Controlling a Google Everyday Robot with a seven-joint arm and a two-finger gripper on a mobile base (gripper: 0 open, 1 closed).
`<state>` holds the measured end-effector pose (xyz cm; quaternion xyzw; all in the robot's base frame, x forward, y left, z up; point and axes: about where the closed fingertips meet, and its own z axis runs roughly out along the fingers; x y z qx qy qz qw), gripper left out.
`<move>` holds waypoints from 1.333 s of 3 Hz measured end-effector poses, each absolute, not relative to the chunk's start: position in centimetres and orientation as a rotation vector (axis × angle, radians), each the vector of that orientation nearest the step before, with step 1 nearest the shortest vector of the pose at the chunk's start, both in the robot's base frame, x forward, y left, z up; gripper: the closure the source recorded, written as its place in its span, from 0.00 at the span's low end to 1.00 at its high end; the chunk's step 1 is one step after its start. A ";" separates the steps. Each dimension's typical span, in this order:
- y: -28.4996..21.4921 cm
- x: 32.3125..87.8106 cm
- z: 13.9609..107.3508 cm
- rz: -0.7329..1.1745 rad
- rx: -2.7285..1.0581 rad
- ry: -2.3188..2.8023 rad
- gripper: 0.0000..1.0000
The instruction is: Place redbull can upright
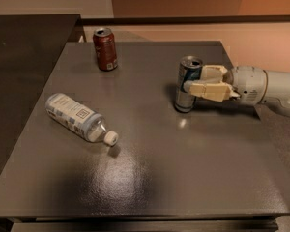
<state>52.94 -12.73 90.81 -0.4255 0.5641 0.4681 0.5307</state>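
The redbull can [186,86], slim, blue and silver with an open silver top, stands upright on the grey table [150,178] right of centre. My gripper [199,82] reaches in from the right on a white arm [261,86]. Its beige fingers [210,91] lie on either side of the can's right half, one in front and one behind. The jaws look slightly open around the can, which rests on the table on its own.
A dark red soda can [105,49] stands upright at the back left. A clear plastic bottle [79,117] with a white cap lies on its side at the left. A dark counter [24,57] borders the table's left side.
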 end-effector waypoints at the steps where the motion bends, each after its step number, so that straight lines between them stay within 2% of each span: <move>1: -12.5 52.9 90.9 1.119 -1.020 1.345 0.36; 2: -12.2 52.9 91.0 1.122 -1.024 1.342 0.13; 3: -12.0 52.9 91.1 1.125 -1.027 1.340 0.00; 4: -11.9 52.9 91.1 1.125 -1.027 1.339 0.00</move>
